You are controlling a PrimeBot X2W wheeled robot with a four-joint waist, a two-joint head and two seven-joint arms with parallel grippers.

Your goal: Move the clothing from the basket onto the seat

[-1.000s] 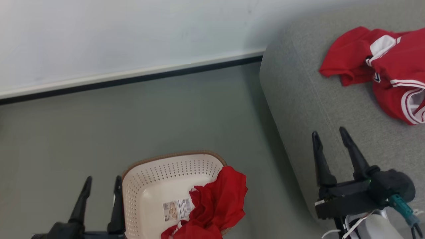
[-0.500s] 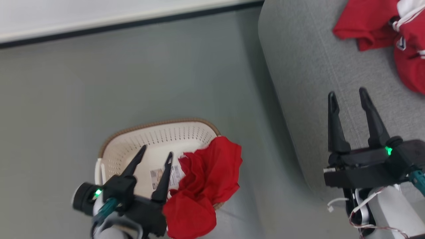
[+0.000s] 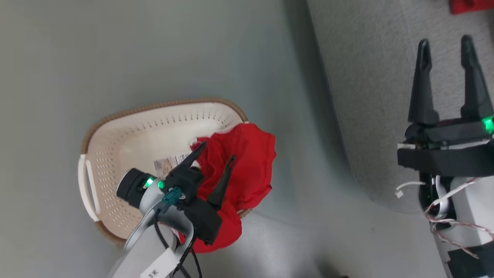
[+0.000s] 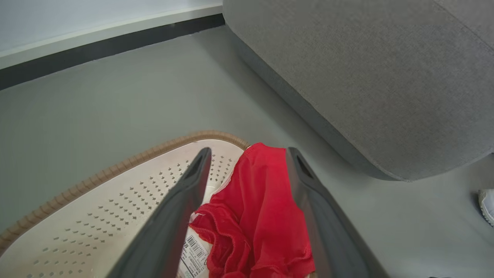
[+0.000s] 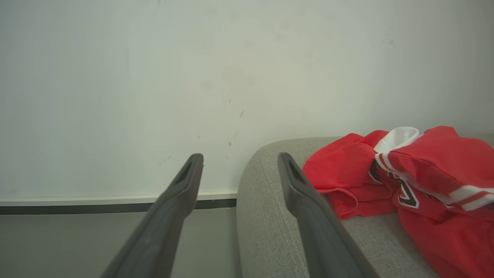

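Observation:
The cream basket [image 3: 115,135] [image 4: 96,216] with a brown rim stands on the floor. A red garment [image 3: 247,162] [image 4: 258,216] hangs over its right rim. My left gripper [image 3: 216,151] [image 4: 247,154] hovers open over that garment, which lies between its fingers without being pinched. The grey seat [image 3: 366,77] [image 4: 366,77] [image 5: 278,231] is to the right. My right gripper [image 3: 445,40] [image 5: 239,160] is open above the seat's edge, empty. More red and white clothing [image 5: 409,181] [image 3: 471,5] lies on the seat.
Grey floor [image 3: 115,50] lies between basket and seat. A white wall with a dark skirting strip [image 4: 96,48] [image 5: 77,208] runs behind. A paper label [image 3: 168,166] lies in the basket. A shoe tip [image 4: 487,204] shows at the right edge of the left wrist view.
The head camera has tilted down, so the picture shifted. My left arm has come down and over the basket's right side, its open fingers now over the red garment. The right gripper stays open.

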